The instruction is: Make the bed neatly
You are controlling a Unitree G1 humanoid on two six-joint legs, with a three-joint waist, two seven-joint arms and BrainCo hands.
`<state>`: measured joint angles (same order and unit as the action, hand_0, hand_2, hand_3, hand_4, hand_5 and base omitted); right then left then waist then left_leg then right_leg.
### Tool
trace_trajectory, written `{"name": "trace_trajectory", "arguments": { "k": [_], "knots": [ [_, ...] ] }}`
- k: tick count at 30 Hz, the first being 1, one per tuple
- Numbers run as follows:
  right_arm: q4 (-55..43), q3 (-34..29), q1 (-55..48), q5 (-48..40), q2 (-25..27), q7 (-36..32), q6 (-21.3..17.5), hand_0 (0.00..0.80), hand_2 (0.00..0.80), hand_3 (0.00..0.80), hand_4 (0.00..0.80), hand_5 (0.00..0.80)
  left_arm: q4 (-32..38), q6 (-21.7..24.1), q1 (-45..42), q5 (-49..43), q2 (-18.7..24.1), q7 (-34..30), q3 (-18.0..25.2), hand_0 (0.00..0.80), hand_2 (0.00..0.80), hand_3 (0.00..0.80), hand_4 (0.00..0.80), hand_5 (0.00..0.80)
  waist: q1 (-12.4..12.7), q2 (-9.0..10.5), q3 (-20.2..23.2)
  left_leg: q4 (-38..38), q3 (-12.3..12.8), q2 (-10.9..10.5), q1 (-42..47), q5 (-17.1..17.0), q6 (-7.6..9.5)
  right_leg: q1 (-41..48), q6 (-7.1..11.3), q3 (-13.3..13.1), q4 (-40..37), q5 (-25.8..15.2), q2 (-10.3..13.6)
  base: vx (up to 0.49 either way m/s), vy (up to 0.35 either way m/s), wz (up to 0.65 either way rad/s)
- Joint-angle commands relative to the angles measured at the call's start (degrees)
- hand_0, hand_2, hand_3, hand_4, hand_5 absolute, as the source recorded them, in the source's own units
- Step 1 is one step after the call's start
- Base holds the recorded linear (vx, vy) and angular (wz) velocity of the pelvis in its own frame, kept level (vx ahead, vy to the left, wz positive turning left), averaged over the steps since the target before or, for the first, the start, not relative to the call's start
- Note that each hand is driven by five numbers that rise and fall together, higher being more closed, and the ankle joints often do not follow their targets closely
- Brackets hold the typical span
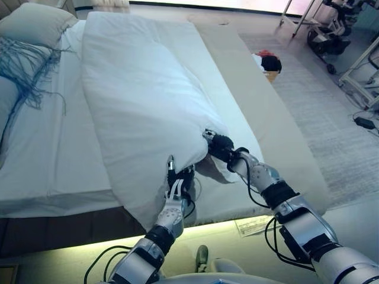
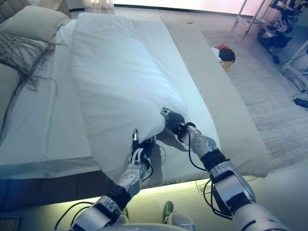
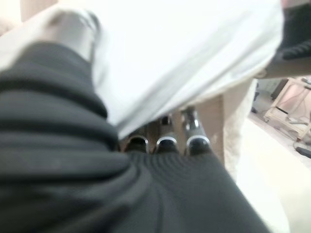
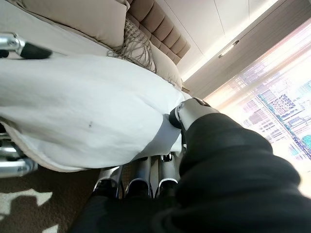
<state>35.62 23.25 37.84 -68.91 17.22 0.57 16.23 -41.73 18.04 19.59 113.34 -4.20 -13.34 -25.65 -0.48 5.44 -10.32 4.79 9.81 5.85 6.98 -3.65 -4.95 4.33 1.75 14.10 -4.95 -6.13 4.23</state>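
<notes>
The right hand is gripping the white duvet's (image 1: 142,100) near edge at the bed's (image 1: 53,177) foot, the left hand (image 1: 177,188) just closing on it, so spreading is underway, likely calling next for pulling it rightward.

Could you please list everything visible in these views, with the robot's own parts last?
duvet: one, white, lying bunched along the middle of the bed, near edge lifted
bed: one, white sheet, filling the left and centre
pillows: at least two, pale beige, at the head of the bed, far left
fringed throw: one, grey with loose tassels, beside the pillows
beige runner: one, along the bed's right side
basket: one, tan, holding red, white and black items, on the floor to the right
left hand: one, silver with dark cover, closing on the duvet's near edge
right hand: one, pinching the duvet edge
</notes>
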Motion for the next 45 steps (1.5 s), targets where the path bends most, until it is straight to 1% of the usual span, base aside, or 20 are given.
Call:
{"name": "trace_trajectory", "arguments": {
  "k": [1,9,10,12,15,19,20,23,25,26,27,29,30,32,33,34,36,38,39,45],
  "knots": [
    [-1.8,-4.4,3.9,-4.7,5.7,-2.2,-3.6,0.800,0.800,0.800,0.800,0.800,-1.6,0.4,2.9,-0.3,-1.4,-1.5,0.2,0.800,0.800,0.800,0.800,0.800,1.1,0.74,2.4,0.0,-2.0,3.6,-1.3,1.3,-2.89,2.9,5.28,2.1,1.9,4.3,2.6,-0.002,-0.004,0.11],
    [0.0,-4.1,3.2,-1.8,5.5,-0.3,-1.9,0.800,0.800,0.800,0.800,0.800,-1.2,-0.2,3.5,-0.3,-1.3,-3.8,0.2,0.800,0.800,0.800,0.800,0.800,1.1,0.37,2.9,0.2,-2.0,3.4,-0.9,1.3,-2.90,3.3,5.44,2.1,1.5,4.0,2.6,0.000,0.000,0.02],
    [0.3,-4.1,3.3,-1.7,5.6,0.2,-1.4,0.668,0.668,0.668,0.668,0.668,-1.0,-0.1,3.6,-0.3,-1.3,-3.8,0.2,0.800,0.800,0.800,0.800,0.800,1.1,0.29,2.9,0.2,-2.1,3.4,-0.9,1.3,-2.90,3.4,5.47,2.2,1.4,4.0,2.6,0.000,0.000,0.00],
    [1.5,-4.1,3.3,-1.1,5.6,1.4,-0.4,0.000,0.000,0.000,0.000,0.000,-1.0,0.1,4.0,-0.3,-1.2,-3.9,0.3,0.800,0.800,0.800,0.800,0.800,1.1,0.16,3.0,0.2,-2.2,3.3,-0.8,1.3,-2.89,3.4,5.47,2.1,1.4,3.9,2.6,0.000,0.000,0.00],
    [3.3,-4.1,2.9,2.3,6.0,1.5,1.2,0.000,0.000,0.000,0.000,0.000,-1.1,0.4,4.5,-0.3,-0.7,-3.9,0.6,0.800,0.800,0.800,0.800,0.800,1.1,-0.02,3.2,0.2,-2.3,3.1,-0.6,1.3,-2.88,3.7,5.58,2.3,1.0,3.7,2.7,0.000,0.000,0.00],
    [5.3,-2.2,0.9,10.3,7.4,-3.3,5.3,0.000,0.000,0.000,0.000,0.000,-0.5,-0.2,4.6,-0.3,1.4,-5.1,2.0,0.800,0.800,0.800,0.800,0.800,1.4,-0.27,3.7,0.2,-2.5,2.8,-0.9,1.2,-2.85,3.6,5.76,2.4,0.7,3.4,3.0,-0.028,0.031,0.00],
    [5.4,-2.2,0.6,10.6,7.6,-3.8,5.6,0.000,0.000,0.000,0.000,0.000,-0.4,-0.3,4.5,-0.3,1.7,-5.3,2.2,0.800,0.800,0.800,0.800,0.800,1.4,-0.28,3.8,0.2,-2.5,2.8,-0.9,1.1,-2.84,3.6,5.77,2.4,0.7,3.3,3.0,-0.047,0.038,0.02],
    [6.8,-3.3,-4.2,13.5,9.0,-6.6,4.8,0.000,0.000,0.000,0.000,0.000,1.6,-1.8,3.5,-2.6,4.8,-4.7,5.4,0.800,0.800,0.800,0.800,0.800,2.0,-0.60,4.0,0.2,-2.5,2.5,-1.0,0.9,-2.74,3.6,5.86,2.8,0.6,3.1,3.3,-0.037,0.027,0.02],
    [7.9,-5.3,-9.3,15.1,10.1,-11.1,4.0,0.000,0.000,0.000,0.000,0.000,3.4,-4.2,2.0,-6.2,7.6,-3.8,9.6,0.800,0.800,0.800,0.800,0.800,2.6,-0.98,4.2,0.2,-2.7,2.3,-1.0,0.8,-2.56,3.6,5.98,3.2,0.6,3.0,3.4,-0.026,0.034,0.02],
    [8.0,-5.6,-10.2,15.4,10.1,-11.7,4.0,0.000,0.000,0.000,0.000,0.000,3.8,-4.6,1.6,-6.6,8.1,-3.6,10.1,0.800,0.800,0.800,0.800,0.800,2.7,-1.01,4.3,0.2,-2.8,2.3,-1.0,0.8,-2.53,3.6,5.99,3.2,0.6,3.0,3.4,-0.022,0.032,0.05],
    [8.7,-7.0,-13.9,17.0,10.3,-14.5,3.1,0.000,0.000,0.000,0.000,0.000,4.5,-6.5,0.2,-9.0,9.9,-3.8,12.9,0.800,0.800,0.800,0.800,0.800,3.1,-1.29,4.5,0.2,-3.0,2.1,-1.1,0.7,-2.42,3.7,6.04,3.5,0.6,3.0,3.5,-0.018,0.024,0.05],
    [9.4,-8.0,-16.5,17.9,10.2,-16.7,2.3,0.000,0.000,0.000,0.000,0.000,4.8,-8.2,-1.1,-10.6,11.2,-4.0,15.1,0.800,0.800,0.800,0.800,0.800,3.5,-1.45,4.8,0.2,-3.2,2.0,-1.2,0.6,-2.32,3.8,6.08,3.7,0.6,3.0,3.6,-0.019,0.028,0.07],
    [10.7,-9.3,-19.3,18.8,10.1,-18.8,1.1,0.000,0.000,0.000,0.000,0.000,4.9,-10.3,-2.7,-13.3,13.0,-4.7,18.2,0.800,0.800,0.800,0.800,0.800,4.1,-1.71,4.9,0.2,-3.6,1.8,-1.1,0.6,-2.23,4.0,6.08,3.9,0.6,3.0,3.6,-0.021,0.034,0.11],
    [11.5,-9.7,-20.0,18.9,10.1,-19.8,0.8,0.000,0.000,0.000,0.000,0.000,4.6,-10.5,-3.2,-14.7,13.6,-4.9,19.4,0.800,0.800,0.800,0.800,0.800,4.3,-1.78,4.9,0.2,-3.8,1.7,-1.1,0.6,-2.21,4.1,6.09,4.1,0.6,3.0,3.6,-0.019,0.035,0.10],
    [14.1,-10.9,-21.7,19.0,10.1,-21.8,-0.7,0.000,0.000,0.000,0.000,0.000,2.7,-13.2,-4.6,-16.3,16.6,-6.5,23.0,0.800,0.800,0.800,0.800,0.800,5.1,-2.16,5.2,0.2,-4.2,1.5,-1.2,0.6,-2.14,4.4,6.03,4.4,0.6,3.2,3.7,-0.016,0.042,0.08],
    [14.4,-11.0,-21.9,19.1,10.0,-22.0,-0.8,0.000,0.000,0.000,0.000,0.000,2.4,-13.5,-4.7,-16.5,17.1,-6.8,23.6,0.800,0.800,0.800,0.800,0.800,5.1,-2.17,5.2,0.2,-4.3,1.4,-1.2,0.6,-2.12,4.4,6.02,4.5,0.6,3.2,3.7,-0.024,0.064,0.10],
    [17.3,-12.1,-22.9,19.2,10.1,-24.0,-1.9,0.000,0.000,0.000,0.000,0.000,0.0,-15.4,-6.2,-19.1,20.2,-8.3,27.9,0.800,0.800,0.800,0.800,0.800,5.8,-2.61,5.6,0.2,-4.6,1.1,-1.3,0.6,-2.05,4.7,6.00,4.8,0.5,3.4,3.9,-0.018,0.067,0.11],
    [18.8,-12.8,-23.4,19.4,10.2,-25.1,-2.3,0.000,0.000,0.000,0.000,0.000,-1.8,-15.5,-6.7,-20.1,22.4,-8.8,30.4,0.800,0.800,0.800,0.800,0.800,6.2,-2.88,5.8,0.2,-4.9,0.9,-1.3,0.6,-2.01,4.8,6.00,5.0,0.4,3.5,4.0,-0.018,0.070,0.11],
    [20.0,-13.3,-23.7,19.5,10.4,-25.8,-2.5,0.000,0.000,0.000,0.000,0.000,-3.7,-15.9,-7.4,-20.5,24.5,-9.7,33.0,0.800,0.800,0.800,0.800,0.800,6.5,-3.13,5.9,0.2,-4.9,0.7,-1.3,0.7,-2.00,5.0,6.04,5.2,0.3,3.6,4.1,-0.015,0.076,0.12],
    [24.8,-13.8,-23.6,19.8,10.4,-27.5,-4.8,0.000,0.000,0.000,0.000,0.000,-12.9,-16.7,-9.5,-20.2,35.1,-12.7,43.6,0.800,0.800,0.800,0.800,0.800,8.1,-4.76,6.6,0.2,-5.1,-0.2,-1.5,0.9,-1.85,5.2,6.10,6.2,0.1,4.0,4.7,-0.016,0.083,0.08]
  ]
}}
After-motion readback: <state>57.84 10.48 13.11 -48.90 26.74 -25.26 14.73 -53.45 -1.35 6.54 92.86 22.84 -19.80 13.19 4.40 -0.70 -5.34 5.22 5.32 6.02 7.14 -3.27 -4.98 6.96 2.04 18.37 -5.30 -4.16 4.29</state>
